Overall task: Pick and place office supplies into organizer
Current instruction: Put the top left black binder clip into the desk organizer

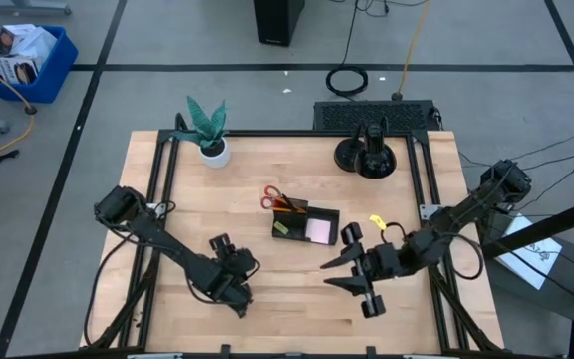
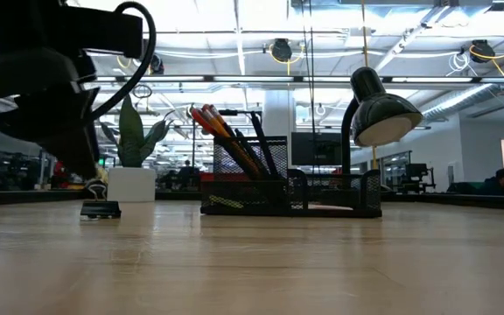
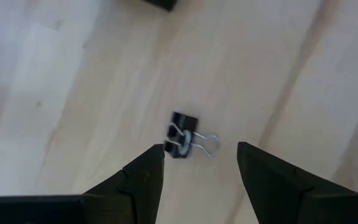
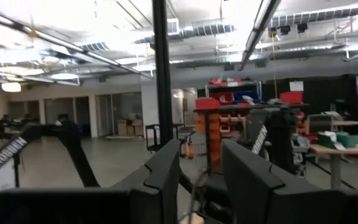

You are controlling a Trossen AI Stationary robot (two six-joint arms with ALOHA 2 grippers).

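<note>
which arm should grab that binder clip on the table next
The left. The left gripper is open and pointed down at the binder clip, which lies on the table just ahead of its fingertips. The right gripper faces out into the room, away from the table.

Open office, bright ceiling lights (image 2: 234,17)

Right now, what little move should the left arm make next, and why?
Probably lower straight down and close: the left gripper is open, and the binder clip lies on the table just ahead of its fingertips, untouched. The right gripper waits.
</note>
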